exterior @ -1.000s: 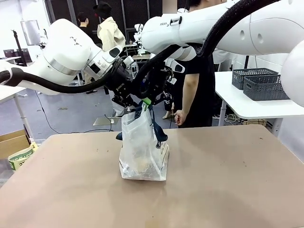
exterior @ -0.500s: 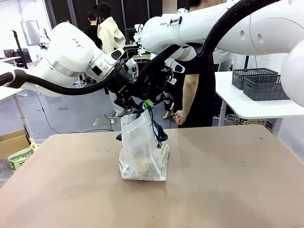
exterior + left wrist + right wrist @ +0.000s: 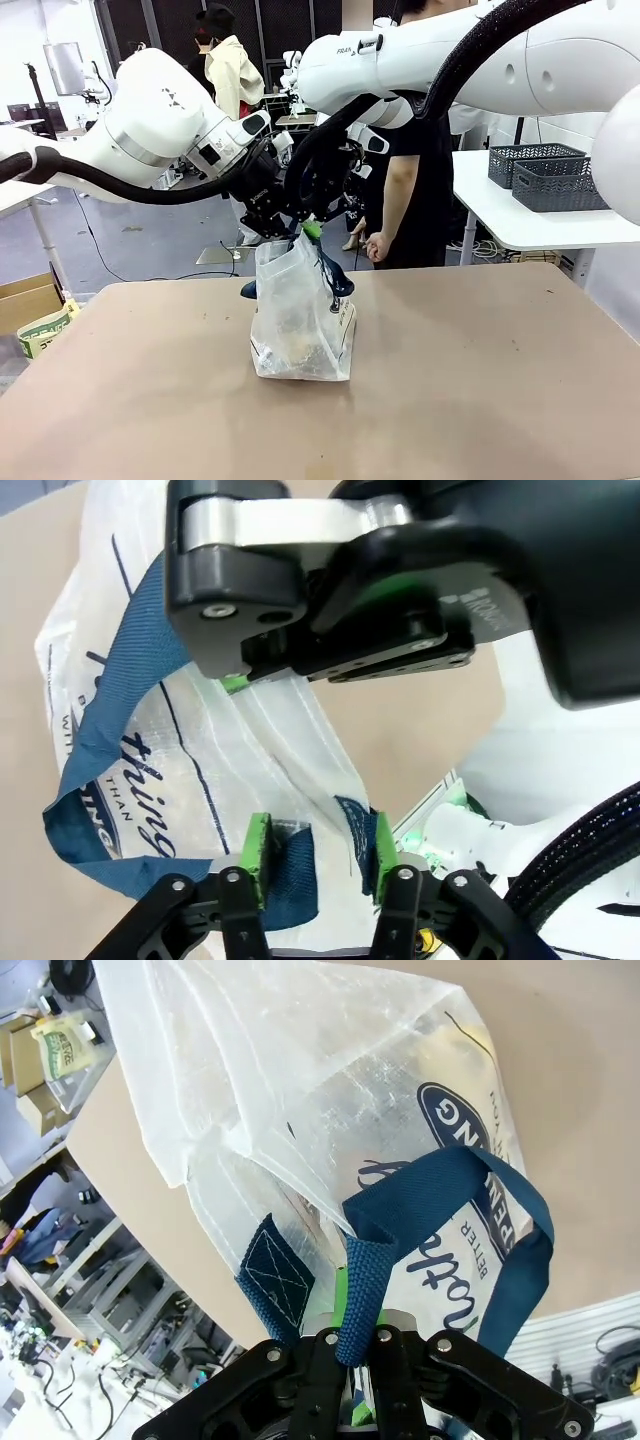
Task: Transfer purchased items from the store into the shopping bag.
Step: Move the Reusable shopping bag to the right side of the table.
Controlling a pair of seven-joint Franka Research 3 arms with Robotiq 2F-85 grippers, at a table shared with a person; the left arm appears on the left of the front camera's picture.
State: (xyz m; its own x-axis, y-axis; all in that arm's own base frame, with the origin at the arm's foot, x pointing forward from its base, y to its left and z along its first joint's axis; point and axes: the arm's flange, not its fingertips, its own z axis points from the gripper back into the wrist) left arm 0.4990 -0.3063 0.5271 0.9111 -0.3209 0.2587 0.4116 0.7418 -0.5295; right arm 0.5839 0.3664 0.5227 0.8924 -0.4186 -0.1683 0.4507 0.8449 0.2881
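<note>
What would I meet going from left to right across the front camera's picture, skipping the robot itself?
Cardboard box → shopping bag → person in black → white side table carrying dark grey baskets.

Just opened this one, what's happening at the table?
Both robot arms are working at the top of a translucent whitish plastic shopping bag that stands upright on the tan table. The right pincer is shut on one navy blue strap handle. The left pincer has its green pads either side of the bag's rim at a strap end; whether it is clamped is unclear. A person in black stands beyond the table, not touching the bag.
</note>
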